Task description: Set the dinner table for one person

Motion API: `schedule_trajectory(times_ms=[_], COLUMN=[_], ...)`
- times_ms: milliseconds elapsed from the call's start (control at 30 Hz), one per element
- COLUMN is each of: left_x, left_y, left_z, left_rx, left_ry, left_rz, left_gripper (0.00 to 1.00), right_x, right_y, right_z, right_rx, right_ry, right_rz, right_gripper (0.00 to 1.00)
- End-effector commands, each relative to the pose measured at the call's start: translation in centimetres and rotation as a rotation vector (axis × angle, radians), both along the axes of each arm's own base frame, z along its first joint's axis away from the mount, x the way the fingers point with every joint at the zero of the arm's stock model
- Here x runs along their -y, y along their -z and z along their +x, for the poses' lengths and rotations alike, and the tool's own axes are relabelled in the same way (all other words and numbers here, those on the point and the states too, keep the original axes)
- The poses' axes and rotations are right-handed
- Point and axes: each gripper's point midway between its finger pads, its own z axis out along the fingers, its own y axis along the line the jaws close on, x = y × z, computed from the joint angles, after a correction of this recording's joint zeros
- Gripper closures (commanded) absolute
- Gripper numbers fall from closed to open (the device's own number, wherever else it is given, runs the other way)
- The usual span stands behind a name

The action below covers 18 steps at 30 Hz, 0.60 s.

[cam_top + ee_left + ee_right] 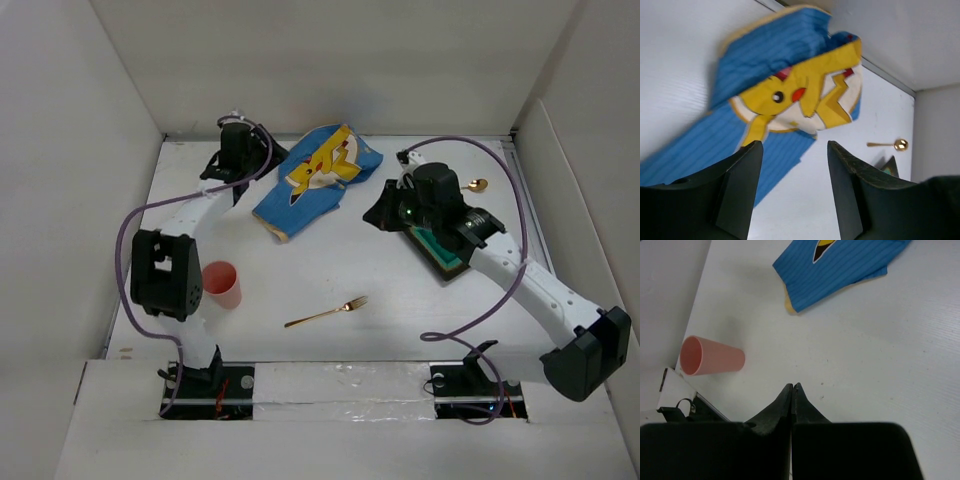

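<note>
The dinner table [390, 300] is a white tabletop. A blue cartoon-printed cloth mat [315, 180] lies crumpled at the far middle; it also shows in the left wrist view [775, 95] and the right wrist view [840, 267]. My left gripper [243, 180] [795, 146] is open and empty, just left of the mat. My right gripper [378, 215] [792, 386] is shut and empty, hovering over bare table right of the mat. A pink cup [222, 283] [710, 356] stands at near left. A gold fork [328, 313] lies near the front. A gold spoon [478, 185] [892, 145] lies far right.
A dark square plate with a green centre [440, 250] lies partly under my right arm; its corner shows in the left wrist view [888, 165]. White walls enclose the table on the left, back and right. Purple cables loop off both arms.
</note>
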Motion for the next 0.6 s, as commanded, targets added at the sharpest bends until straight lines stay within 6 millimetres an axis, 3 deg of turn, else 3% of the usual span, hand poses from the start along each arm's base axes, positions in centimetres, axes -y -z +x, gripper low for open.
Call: schedule_trajectory(times_ms=[0, 67, 133, 167, 200, 267, 300, 433, 567], left_x=[-6.3, -8.1, -8.7, -8.5, -8.5, -8.8, -8.7, -6.6, -6.1], left_y=[1.6, 3.6, 5.5, 4.9, 7.1, 8.5, 9.9, 11.4, 12.7], left_z=[-1.0, -1.6, -0.9, -1.0, -1.0, -1.5, -1.5, -1.5, -1.5], left_rx=[-0.033, -0.097, -0.170, -0.164, -0.221, -0.288, -0.313, -0.294, -0.303], left_ry=[-0.163, -0.195, -0.151, -0.115, -0.074, -0.030, -0.004, 0.136, 0.201], left_rz=[0.114, 0.201, 0.313, 0.334, 0.372, 0.434, 0.446, 0.407, 0.421], left_gripper=[0.49, 0.51, 0.53, 0.53, 0.52, 0.49, 0.48, 0.45, 0.45], right_x=[0.5, 0.8, 1.2, 1.3, 1.5, 1.8, 1.9, 1.8, 2.4], right_y=[-1.8, -1.7, -1.8, -2.0, -1.6, -1.8, -1.7, -1.8, -1.5], right_z=[-0.3, -0.6, -1.0, -1.0, -1.2, -1.3, -1.5, -2.3, -2.8], right_rx=[0.059, 0.056, 0.060, 0.067, 0.059, 0.063, 0.058, 0.050, 0.039], right_ry=[0.017, 0.021, 0.030, 0.033, 0.035, 0.045, 0.046, 0.033, 0.044], right_rz=[0.047, 0.046, 0.045, 0.046, 0.037, 0.038, 0.036, 0.048, 0.030], right_gripper=[1.00, 1.00, 1.00, 1.00, 1.00, 0.99, 0.99, 0.96, 0.95])
